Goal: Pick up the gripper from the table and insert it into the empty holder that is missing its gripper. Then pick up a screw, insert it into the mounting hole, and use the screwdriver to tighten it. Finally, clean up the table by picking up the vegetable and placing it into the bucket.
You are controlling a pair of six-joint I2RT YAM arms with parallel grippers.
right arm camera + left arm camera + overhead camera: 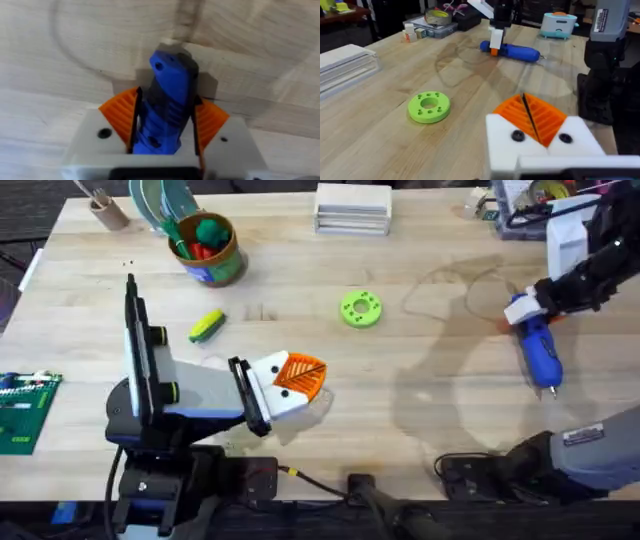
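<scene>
Screwdriver [167, 107] clamped between right gripper [165, 127] pads, tip seemingly just above table [300, 280]

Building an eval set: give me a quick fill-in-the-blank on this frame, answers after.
1. The right hand is shut on the blue ____.
2. The left hand has its orange pads pressed ____.
3. The yellow-green vegetable lies on the ____, not in the bucket.
4. The ring between the arms is ____ in colour.

Answers: screwdriver; together; table; green
</scene>
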